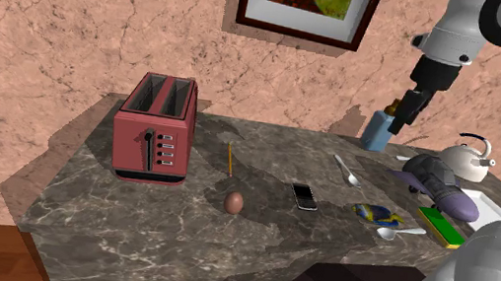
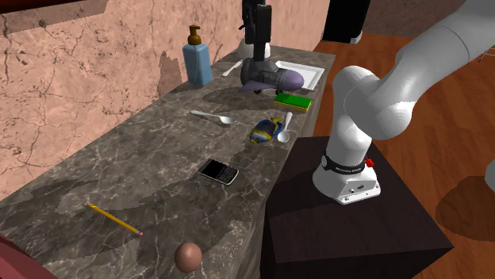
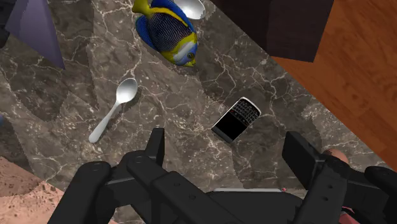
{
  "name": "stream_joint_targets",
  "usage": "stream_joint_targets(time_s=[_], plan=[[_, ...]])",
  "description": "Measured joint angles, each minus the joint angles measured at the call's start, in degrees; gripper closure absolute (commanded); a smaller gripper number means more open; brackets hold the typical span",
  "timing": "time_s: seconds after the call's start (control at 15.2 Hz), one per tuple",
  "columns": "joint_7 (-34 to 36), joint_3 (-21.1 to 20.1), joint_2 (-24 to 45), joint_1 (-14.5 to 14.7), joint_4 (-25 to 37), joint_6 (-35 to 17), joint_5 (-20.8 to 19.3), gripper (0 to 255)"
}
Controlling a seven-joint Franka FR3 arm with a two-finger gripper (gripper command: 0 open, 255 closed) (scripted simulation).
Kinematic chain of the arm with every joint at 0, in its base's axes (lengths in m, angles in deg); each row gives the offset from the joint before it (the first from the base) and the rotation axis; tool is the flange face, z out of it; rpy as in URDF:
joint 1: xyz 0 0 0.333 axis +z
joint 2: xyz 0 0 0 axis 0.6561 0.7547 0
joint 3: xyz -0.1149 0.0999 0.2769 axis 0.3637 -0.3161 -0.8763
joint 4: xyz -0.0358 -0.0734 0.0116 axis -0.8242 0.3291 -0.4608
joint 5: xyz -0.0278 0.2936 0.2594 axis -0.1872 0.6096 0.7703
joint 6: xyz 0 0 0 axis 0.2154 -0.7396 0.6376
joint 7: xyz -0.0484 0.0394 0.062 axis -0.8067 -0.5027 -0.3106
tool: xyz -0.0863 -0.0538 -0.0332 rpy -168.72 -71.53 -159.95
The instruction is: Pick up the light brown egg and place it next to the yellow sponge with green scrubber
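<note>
Black two-finger gripper (image 1: 399, 122) hangs high over the counter's far end, near the blue soap bottle (image 1: 375, 131). The fingers (image 3: 156, 145) stand wide apart and hold nothing, probably ready for the grasp.

The small light-brown egg (image 1: 233, 202) rests on the dark marbled counter (image 1: 128, 223) before the red toaster (image 1: 152, 137), well apart from the gripper.

The yellow sponge with green scrubber (image 1: 441, 227) lies at the counter's edge beside the white tray (image 1: 488, 208).

Judgement: pick not yet begun. The egg is round and may roll if nudged.

Shoulder frontal, second lengthwise, shared counter (image 1: 129, 218)
</note>
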Motion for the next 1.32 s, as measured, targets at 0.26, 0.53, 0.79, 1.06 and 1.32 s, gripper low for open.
stream_joint_targets(time_s=[0.26, 0.53, 0.79, 1.06, 1.32], plan=[[2.83, -2.30, 0.36, 0.50, -2.07, -2.55, 1.38, 0], [8.41, -6.94, 2.30, 1.53, -5.51, -8.21, 4.04, 0], [14.11, -11.79, 5.16, 2.57, -7.54, -13.53, 6.42, 0], [19.73, -16.59, 10.04, 3.05, -7.55, -18.90, 7.91, 0], [25.91, -21.87, 16.58, 3.11, -7.39, -25.57, 8.48, 0]])
